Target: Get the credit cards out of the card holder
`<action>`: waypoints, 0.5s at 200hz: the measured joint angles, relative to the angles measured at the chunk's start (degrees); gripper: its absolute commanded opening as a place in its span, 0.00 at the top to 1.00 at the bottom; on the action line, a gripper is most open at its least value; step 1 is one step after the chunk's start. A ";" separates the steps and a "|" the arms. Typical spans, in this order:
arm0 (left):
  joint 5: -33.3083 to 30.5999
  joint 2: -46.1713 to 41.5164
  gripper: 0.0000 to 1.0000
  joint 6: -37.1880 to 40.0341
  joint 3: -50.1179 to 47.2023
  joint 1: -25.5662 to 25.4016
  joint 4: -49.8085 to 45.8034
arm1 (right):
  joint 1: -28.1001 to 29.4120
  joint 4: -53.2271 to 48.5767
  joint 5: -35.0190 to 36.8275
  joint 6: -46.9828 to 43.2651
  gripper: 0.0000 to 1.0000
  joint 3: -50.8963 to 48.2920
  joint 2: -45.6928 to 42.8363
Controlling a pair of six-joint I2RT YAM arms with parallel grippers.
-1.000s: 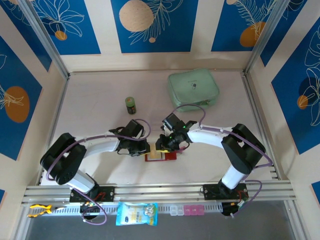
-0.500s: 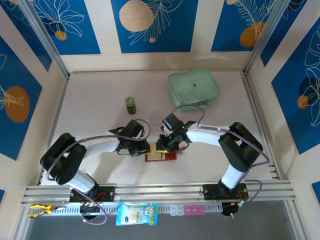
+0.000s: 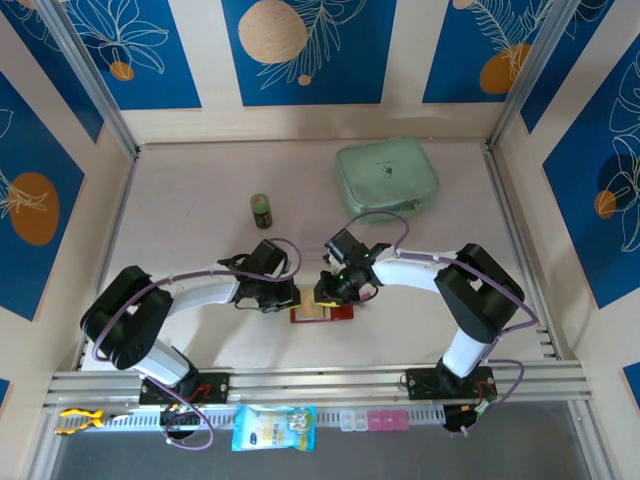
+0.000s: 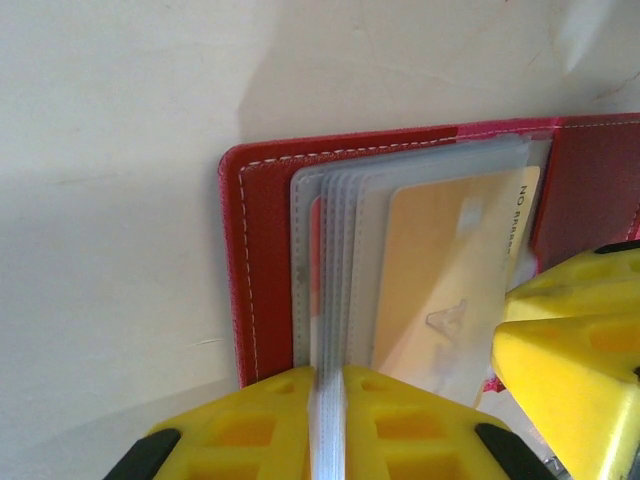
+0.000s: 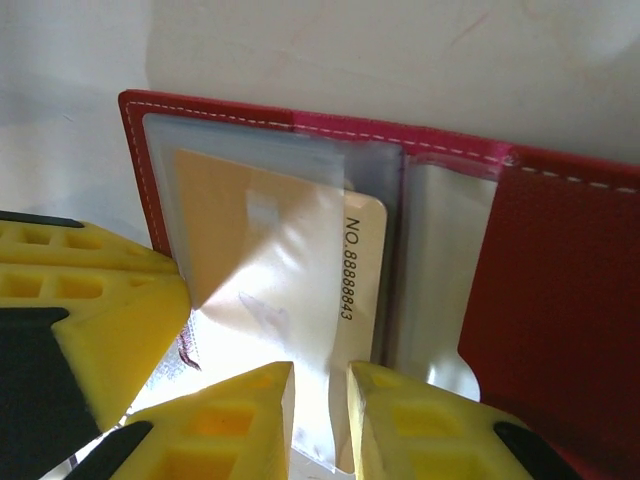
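Observation:
The red card holder (image 3: pixel 324 313) lies open near the table's front edge. My left gripper (image 4: pixel 327 385) is shut on a stack of its clear plastic sleeves (image 4: pixel 335 250), standing them up from the red cover (image 4: pixel 258 270). In the top view the left gripper (image 3: pixel 285 297) sits at the holder's left end. A tan-gold credit card (image 5: pixel 255 235) printed NO.8888843 sits in the top sleeve. My right gripper (image 5: pixel 320 400) has its jaws nearly together around that card's near edge and the sleeve's edge. The right gripper (image 3: pixel 328 291) is over the holder's upper middle in the top view.
A mint-green pouch (image 3: pixel 386 179) lies at the back right and a small dark green jar (image 3: pixel 261 210) stands behind the left arm. A blue snack packet (image 3: pixel 273 427), a pair of yellow-handled pliers and small pink boxes (image 3: pixel 372 420) rest on the front rail.
The right gripper's jaws have drawn slightly closer together on the card's edge, and its wrist has shifted a touch. The left gripper holds still.

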 measured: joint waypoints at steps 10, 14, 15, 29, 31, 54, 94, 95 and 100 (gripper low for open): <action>0.00 -0.02 0.87 0.00 0.00 0.00 0.00 | -0.02 -0.20 0.28 -0.15 0.77 0.00 -0.15; 0.00 0.00 0.86 0.00 0.00 0.00 0.00 | -0.04 -0.31 0.44 -0.20 0.77 0.00 -0.26; 0.00 0.00 0.86 0.00 0.00 0.00 0.00 | -0.04 -0.33 0.46 -0.20 0.77 0.00 -0.28; 0.00 0.00 0.87 0.00 0.00 0.00 0.02 | -0.11 -0.90 1.27 -0.26 0.78 0.00 -0.72; 0.00 -0.02 0.87 0.00 0.00 0.00 0.00 | -0.13 -0.98 1.33 -0.26 0.77 0.00 -0.79; 0.00 -0.02 0.86 0.00 0.00 0.00 0.02 | -0.22 -1.73 1.95 -0.46 0.78 0.00 -1.57; -0.13 -0.24 0.86 0.02 0.04 0.00 -0.35 | -0.28 -3.19 2.56 -0.90 0.76 0.00 -4.09; -0.17 -0.24 0.86 0.02 0.04 0.00 -0.39 | -0.28 -3.21 2.56 -0.90 0.75 0.00 -4.15; -0.26 -0.35 0.86 0.02 0.11 0.00 -0.72 | -0.35 -3.39 2.56 -0.90 0.74 0.00 -4.66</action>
